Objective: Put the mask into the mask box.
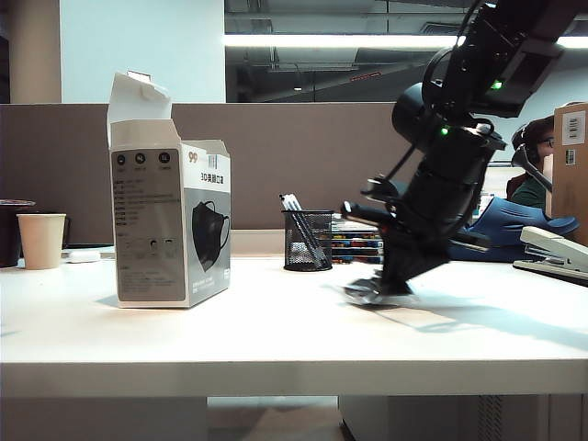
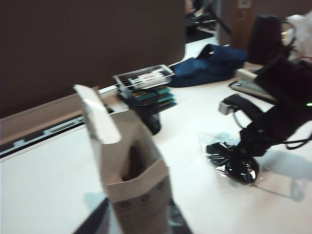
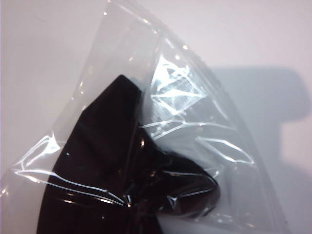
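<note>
On the white table the mask box stands upright in the left part of the exterior view. Its white top flap is lifted, so the top is open, and the side turned to the middle of the table carries a picture of a black mask. In the left wrist view the same box is seen from above, in the lower middle of the frame, and its dark inside shows.

The right gripper has its tip down at the table, right of the middle of the exterior view. It sits on the mask, which lies flat on the table in its shiny clear wrapper, well apart from the box. In the left wrist view the jaws look closed together on the wrapped mask. The right wrist view is filled by the mask, with the wrapper wrinkled around the black cloth.

The left gripper itself I cannot see clearly; only blurred dark shapes at the lower edge of the left wrist view, on both sides of the box, so I cannot tell how far it is open.

A black mesh pen cup stands behind, between box and mask. A paper cup stands at the far left and a stapler at the far right.
</note>
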`<state>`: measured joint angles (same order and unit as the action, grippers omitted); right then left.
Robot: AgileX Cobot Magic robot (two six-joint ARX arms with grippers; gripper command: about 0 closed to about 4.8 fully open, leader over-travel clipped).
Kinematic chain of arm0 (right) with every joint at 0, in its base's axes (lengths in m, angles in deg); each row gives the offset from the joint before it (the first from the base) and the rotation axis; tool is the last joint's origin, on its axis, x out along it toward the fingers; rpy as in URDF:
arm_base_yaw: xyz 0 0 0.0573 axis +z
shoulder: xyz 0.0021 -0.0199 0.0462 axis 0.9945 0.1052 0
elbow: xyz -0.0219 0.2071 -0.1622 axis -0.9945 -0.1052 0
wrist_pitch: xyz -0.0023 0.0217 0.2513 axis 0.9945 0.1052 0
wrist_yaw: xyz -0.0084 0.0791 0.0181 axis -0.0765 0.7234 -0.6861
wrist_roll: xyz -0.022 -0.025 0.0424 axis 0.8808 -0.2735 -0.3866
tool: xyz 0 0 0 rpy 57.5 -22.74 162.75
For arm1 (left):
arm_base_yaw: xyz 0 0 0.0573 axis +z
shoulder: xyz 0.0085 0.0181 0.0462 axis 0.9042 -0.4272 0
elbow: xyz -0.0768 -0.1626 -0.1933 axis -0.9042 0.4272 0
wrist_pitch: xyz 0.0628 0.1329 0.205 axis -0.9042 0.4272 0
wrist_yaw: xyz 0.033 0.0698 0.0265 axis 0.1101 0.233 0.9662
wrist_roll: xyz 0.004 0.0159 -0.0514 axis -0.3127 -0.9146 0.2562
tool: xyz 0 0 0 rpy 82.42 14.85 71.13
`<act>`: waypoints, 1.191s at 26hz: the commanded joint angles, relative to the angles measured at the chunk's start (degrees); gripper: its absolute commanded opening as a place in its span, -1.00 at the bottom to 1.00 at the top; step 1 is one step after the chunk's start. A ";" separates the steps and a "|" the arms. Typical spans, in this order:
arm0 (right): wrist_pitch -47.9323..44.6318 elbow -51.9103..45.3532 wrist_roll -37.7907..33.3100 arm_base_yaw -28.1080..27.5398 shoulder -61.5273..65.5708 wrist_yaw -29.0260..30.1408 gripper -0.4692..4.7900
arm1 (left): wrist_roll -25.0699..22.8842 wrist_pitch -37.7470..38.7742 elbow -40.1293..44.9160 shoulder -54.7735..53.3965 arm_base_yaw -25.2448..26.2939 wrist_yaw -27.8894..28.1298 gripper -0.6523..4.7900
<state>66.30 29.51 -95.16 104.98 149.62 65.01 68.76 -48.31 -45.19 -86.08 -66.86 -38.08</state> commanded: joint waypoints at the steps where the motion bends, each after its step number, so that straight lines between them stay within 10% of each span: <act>1: -5.27 0.26 0.09 0.07 -2.86 1.92 -0.85 | -0.17 -3.54 -0.44 -2.38 0.09 1.40 -0.18; 17: -26.34 0.26 -2.45 0.50 -8.41 18.73 -0.85 | 0.00 -21.81 -0.44 -20.50 0.04 1.01 -0.18; 31: -29.90 0.26 -3.89 2.58 -8.41 18.73 -0.85 | 1.49 -27.91 -0.50 -26.01 -1.16 -0.70 -0.18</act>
<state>37.78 29.67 -98.92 107.38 141.60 83.48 70.18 -75.46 -45.22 -111.65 -67.83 -38.54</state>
